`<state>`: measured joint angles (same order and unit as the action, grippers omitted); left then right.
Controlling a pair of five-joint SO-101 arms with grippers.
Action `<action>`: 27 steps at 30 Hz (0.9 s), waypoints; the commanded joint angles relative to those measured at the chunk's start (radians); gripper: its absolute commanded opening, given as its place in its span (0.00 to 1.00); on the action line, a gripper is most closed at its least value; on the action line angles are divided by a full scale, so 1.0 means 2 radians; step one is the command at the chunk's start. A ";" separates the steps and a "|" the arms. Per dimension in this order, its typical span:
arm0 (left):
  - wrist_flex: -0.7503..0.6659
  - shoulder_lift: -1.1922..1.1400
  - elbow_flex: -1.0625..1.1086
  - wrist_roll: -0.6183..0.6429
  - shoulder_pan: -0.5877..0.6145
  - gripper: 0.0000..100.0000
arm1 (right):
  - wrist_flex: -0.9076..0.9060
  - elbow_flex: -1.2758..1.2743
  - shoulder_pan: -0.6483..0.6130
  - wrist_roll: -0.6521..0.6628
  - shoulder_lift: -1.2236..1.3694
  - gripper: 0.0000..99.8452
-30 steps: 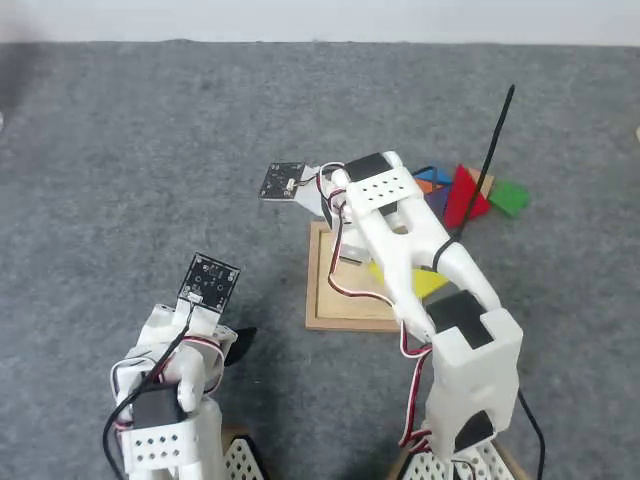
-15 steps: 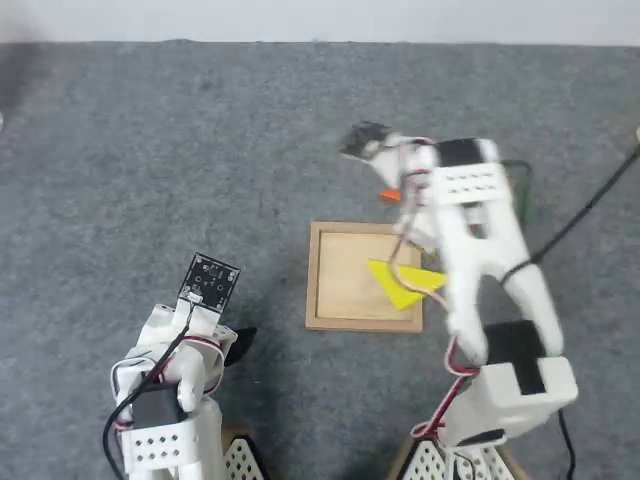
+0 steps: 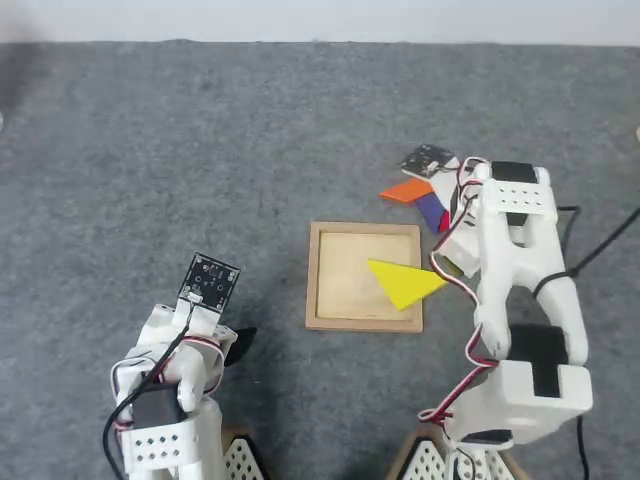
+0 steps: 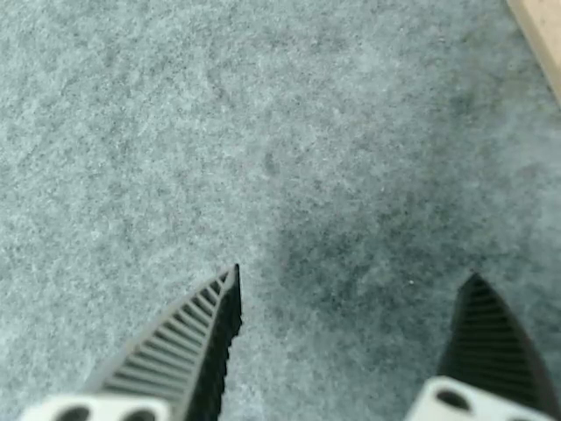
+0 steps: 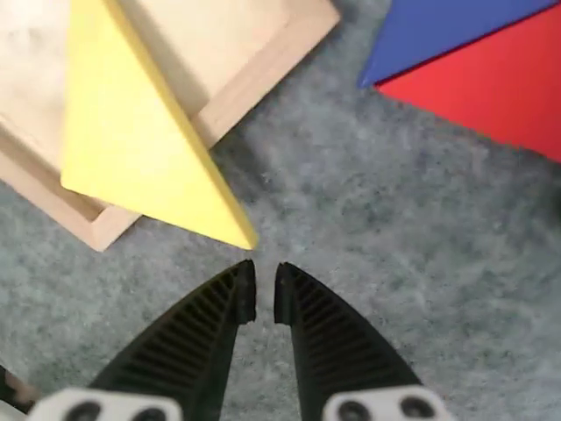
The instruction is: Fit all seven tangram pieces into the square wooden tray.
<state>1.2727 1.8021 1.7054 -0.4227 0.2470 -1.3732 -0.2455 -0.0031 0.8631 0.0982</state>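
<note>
Tray (image 3: 350,323) holds a yellow triangle (image 5: 131,132), its tip overhanging the rim. Right gripper (image 5: 263,292) (empty) sits closed beside that tip; left gripper (image 4: 354,274) gapes above carpet (image 4: 263,132).

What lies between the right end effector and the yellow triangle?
A short strip of bare grey mat separates the right end effector from the yellow triangle, at its corner, as the right wrist view shows.
</note>
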 commanded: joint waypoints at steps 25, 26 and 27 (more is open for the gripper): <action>0.005 0.006 -0.011 -0.005 0.000 0.37 | 0.089 0.022 -0.024 0.006 0.080 0.05; 0.005 0.006 -0.011 -0.005 0.000 0.37 | 0.087 0.025 -0.036 0.002 0.081 0.05; 0.005 0.006 -0.011 -0.005 0.000 0.37 | 0.083 0.026 -0.050 -0.001 0.081 0.05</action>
<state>1.2758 1.8021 1.7054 -0.4227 0.2470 -1.2014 -0.2547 -0.0399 0.8938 0.2670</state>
